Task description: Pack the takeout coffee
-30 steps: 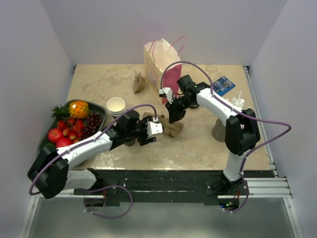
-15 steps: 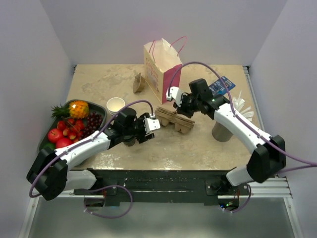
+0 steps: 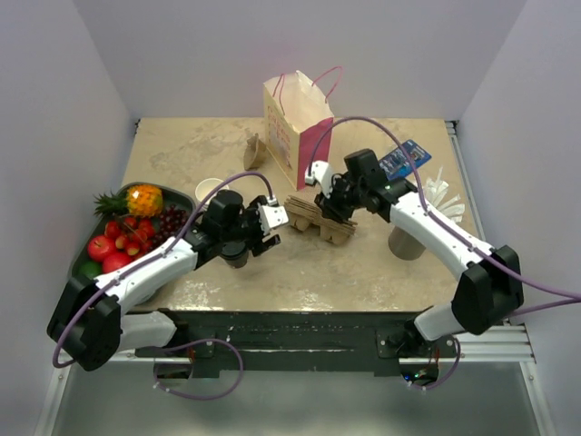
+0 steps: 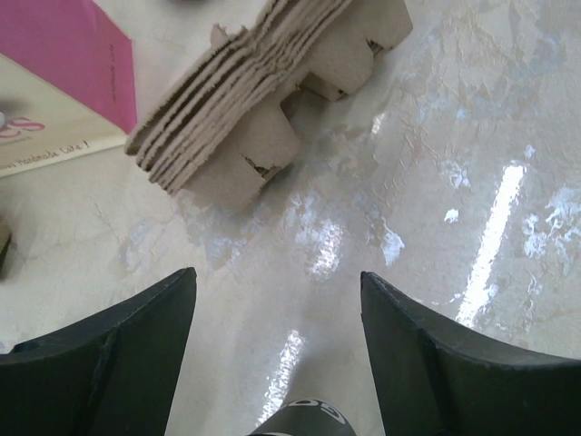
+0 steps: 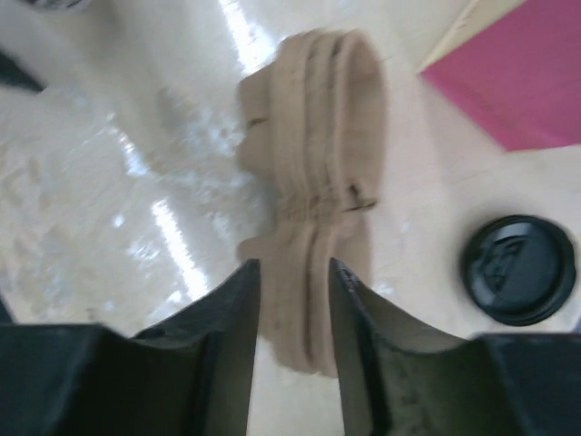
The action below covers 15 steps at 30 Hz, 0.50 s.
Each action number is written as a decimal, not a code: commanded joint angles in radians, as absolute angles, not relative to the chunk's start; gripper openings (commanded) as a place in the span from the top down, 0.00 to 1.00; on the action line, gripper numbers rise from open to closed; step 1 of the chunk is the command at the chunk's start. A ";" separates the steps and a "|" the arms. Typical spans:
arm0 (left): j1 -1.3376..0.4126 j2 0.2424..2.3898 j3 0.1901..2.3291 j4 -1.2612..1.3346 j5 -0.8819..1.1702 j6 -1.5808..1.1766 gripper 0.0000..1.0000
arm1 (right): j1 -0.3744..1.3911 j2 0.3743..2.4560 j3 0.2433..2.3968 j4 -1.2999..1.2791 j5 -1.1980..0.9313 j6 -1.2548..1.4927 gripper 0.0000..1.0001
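The takeout coffee (image 3: 238, 258) stands on the table under my left wrist. Only a sliver of its dark top (image 4: 305, 422) shows in the left wrist view, at the bottom edge between the finger bases. My left gripper (image 3: 271, 219) (image 4: 277, 274) is open and empty, pointing at a stack of brown cardboard cup carriers (image 3: 320, 219) (image 4: 263, 82). My right gripper (image 3: 332, 208) (image 5: 292, 264) is opening at one end of that carrier stack (image 5: 313, 191). A cream paper bag with a pink side (image 3: 296, 125) stands open just behind.
A loose black lid (image 5: 519, 270) lies by the bag's pink side (image 5: 522, 77). A lidless white cup (image 3: 210, 189) and a fruit tray (image 3: 186, 196) are at the left. An upright grey cup (image 3: 405, 242) of white cutlery and a blue packet (image 3: 405, 158) are at the right.
My right arm has swung out to the right and pulled the carrier stack right and back, toward the bag. My left gripper has moved a little back and left. The coffee cup has stayed put.
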State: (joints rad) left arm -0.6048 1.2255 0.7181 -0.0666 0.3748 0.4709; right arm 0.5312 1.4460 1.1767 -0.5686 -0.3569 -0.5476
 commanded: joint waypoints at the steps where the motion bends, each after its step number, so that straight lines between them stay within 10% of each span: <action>1: -0.594 1.218 0.801 -0.020 0.407 0.425 0.22 | 0.499 1.521 1.288 -0.531 -0.374 -0.514 0.54; 10: -0.557 1.206 0.867 -0.049 0.413 0.394 0.20 | 0.469 1.648 1.330 -0.692 -0.453 -0.549 0.01; 15: -0.535 1.190 0.876 -0.060 0.410 0.402 0.20 | 0.469 1.649 1.305 -0.689 -0.425 -0.549 0.01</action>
State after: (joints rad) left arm -0.5556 1.2232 0.8337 -0.0708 0.3931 0.4179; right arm 0.4702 1.6814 1.3155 -0.6811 -0.4122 -0.5426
